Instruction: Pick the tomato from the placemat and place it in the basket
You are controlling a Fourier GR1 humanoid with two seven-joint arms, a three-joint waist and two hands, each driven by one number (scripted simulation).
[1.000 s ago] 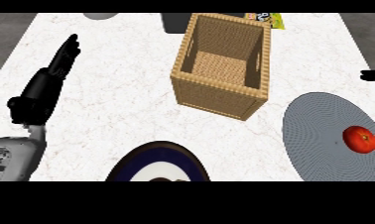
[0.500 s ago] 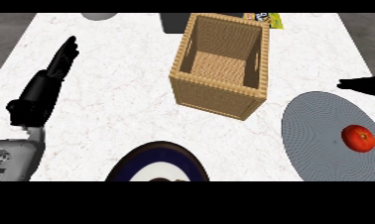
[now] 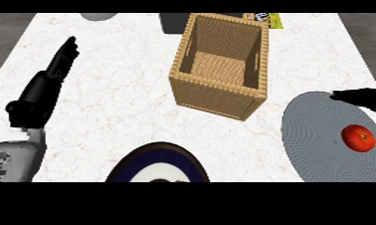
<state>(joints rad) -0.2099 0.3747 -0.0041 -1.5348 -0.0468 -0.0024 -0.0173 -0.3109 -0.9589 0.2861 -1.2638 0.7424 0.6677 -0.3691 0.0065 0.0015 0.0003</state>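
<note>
A red tomato [image 3: 359, 137] lies on the round grey placemat [image 3: 316, 134] at the right edge of the head view. The wicker basket [image 3: 220, 97] stands in the middle of the counter, tilted in view, with nothing visible inside. Only the black fingers of my right hand [image 3: 356, 95] show, reaching in from the right edge over the placemat's upper rim, above the tomato and apart from it. My left hand [image 3: 46, 87] rests open at the left, fingers straight and pointing up, holding nothing.
A dark blue and white plate [image 3: 158, 167] sits at the bottom centre. A grey round object [image 3: 98, 16], a dark box [image 3: 175, 22] and a yellow-green packet [image 3: 268, 19] line the far edge behind the basket. White marble counter lies between the left hand and the basket.
My right hand has come further in from the right edge, its fingers now over the placemat's upper rim. The left hand, tomato and basket have not moved.
</note>
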